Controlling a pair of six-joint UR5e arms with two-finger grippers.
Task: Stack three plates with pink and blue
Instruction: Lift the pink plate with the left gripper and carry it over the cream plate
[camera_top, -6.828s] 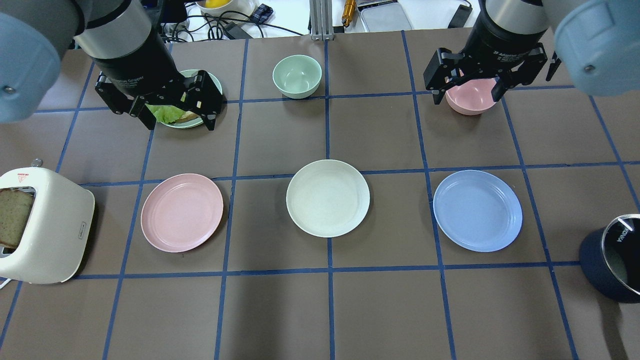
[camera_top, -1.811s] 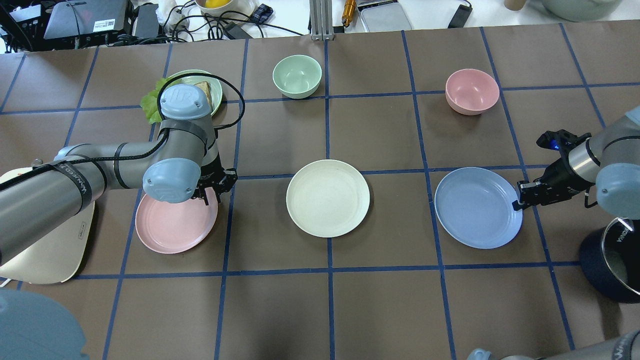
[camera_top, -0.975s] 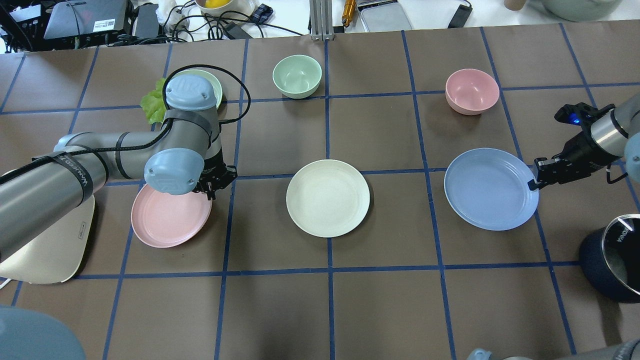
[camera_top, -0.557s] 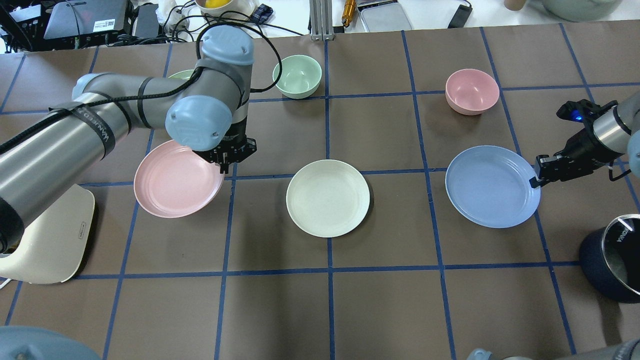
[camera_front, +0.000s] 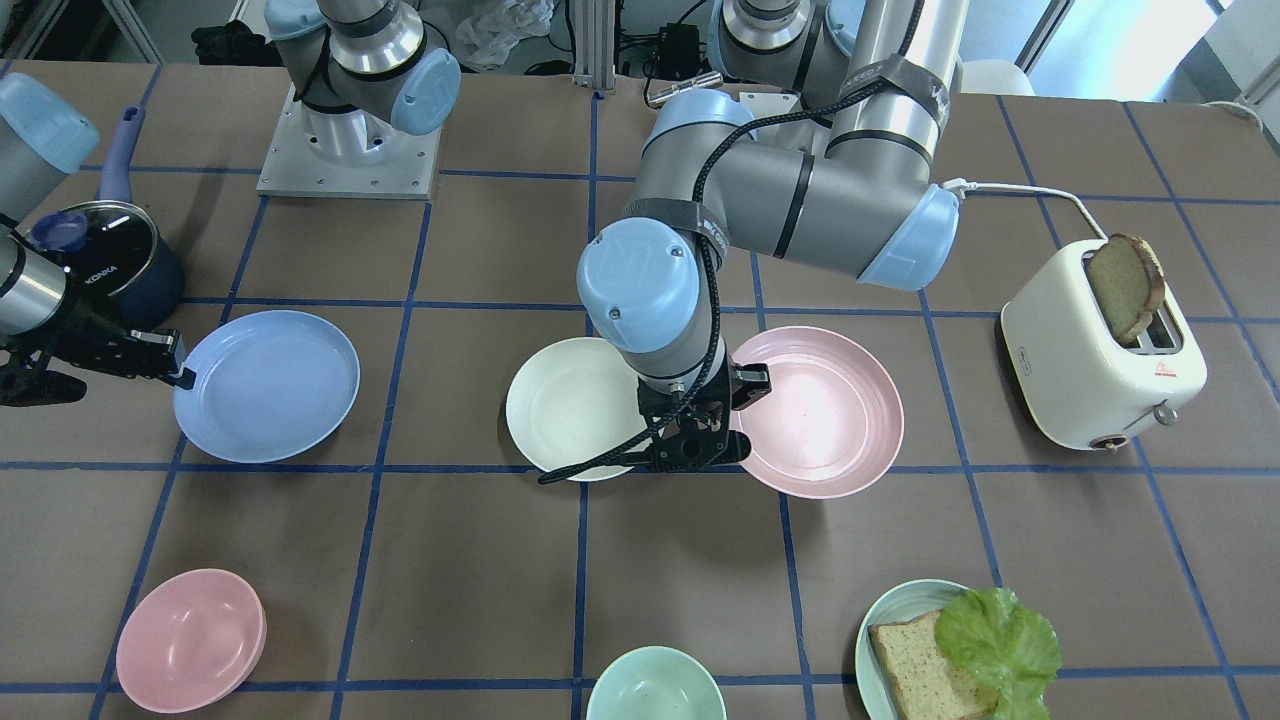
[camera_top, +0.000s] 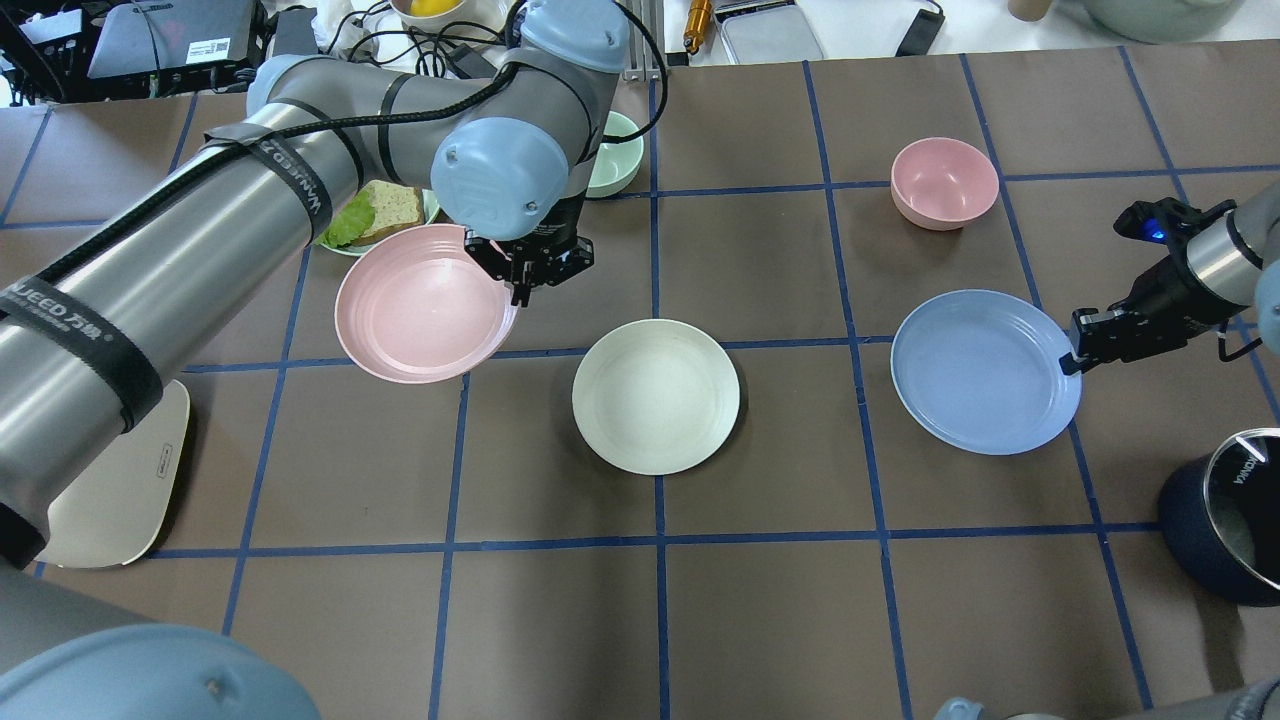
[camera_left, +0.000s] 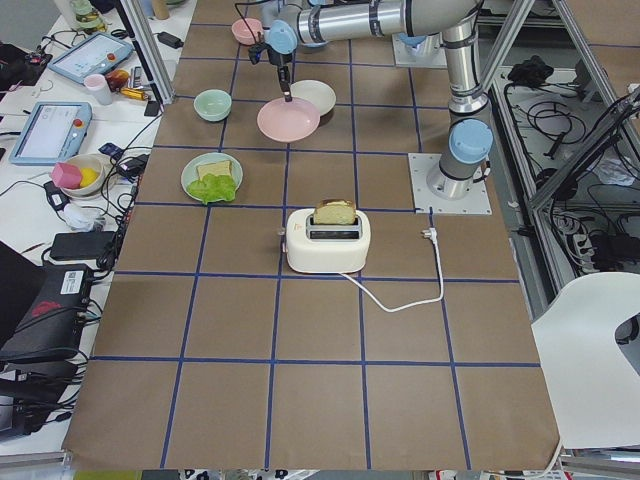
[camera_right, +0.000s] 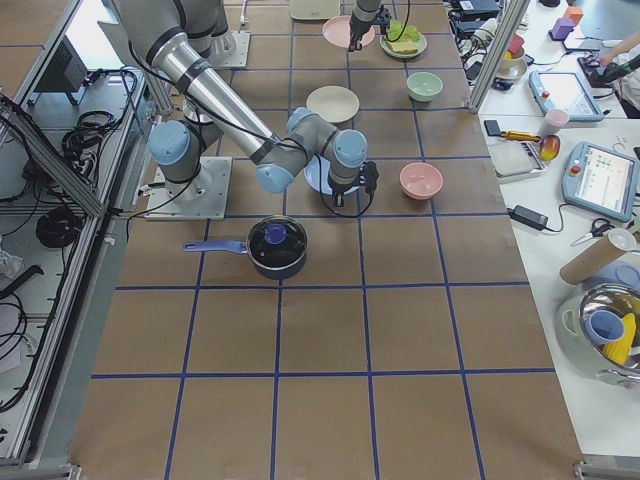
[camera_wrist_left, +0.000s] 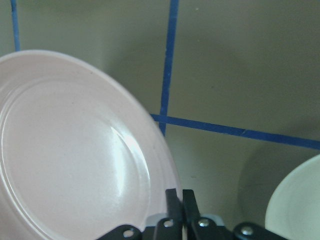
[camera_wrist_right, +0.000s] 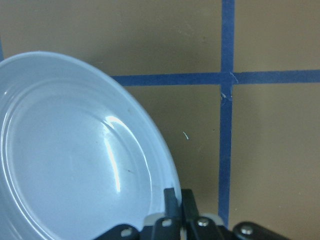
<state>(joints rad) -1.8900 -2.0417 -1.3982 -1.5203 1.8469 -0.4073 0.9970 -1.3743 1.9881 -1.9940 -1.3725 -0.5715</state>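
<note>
On the robot's left half of the table (camera_top: 800, 600), found the left gripper (camera_top: 517, 288) pinched onto the rim of the pink plate (camera_top: 420, 305), fingers pressed together over the edge nearest the middle. Saw that plate held clear of the table, close to the white plate (camera_top: 655, 397) but apart from it. Across on the right, found the right gripper (camera_top: 1072, 360) clamped likewise on the outer rim of the blue plate (camera_top: 980, 372), with a shadow beneath the plate's edge in the wrist view.

Counted three matching plates: one pink, one blue, one white. Saw the white one lying flat between the other two, touched by neither gripper.

Counted two bowls along the far side: one pink bowl (camera_top: 944, 183) and one green bowl (camera_top: 622, 150). Counted one pale green plate (camera_front: 872, 625) carrying bread (camera_front: 915, 660) and lettuce (camera_front: 1000, 640), one toaster (camera_front: 1090, 360) with a slice standing in its slot, and one dark pot (camera_top: 1225, 525) at the right edge.

From overhead, found the left arm (camera_top: 200, 260) covering most of the green bowl, and the pink plate overlapping the green plate. From the front, found the left wrist hiding one edge of the white plate.
</note>
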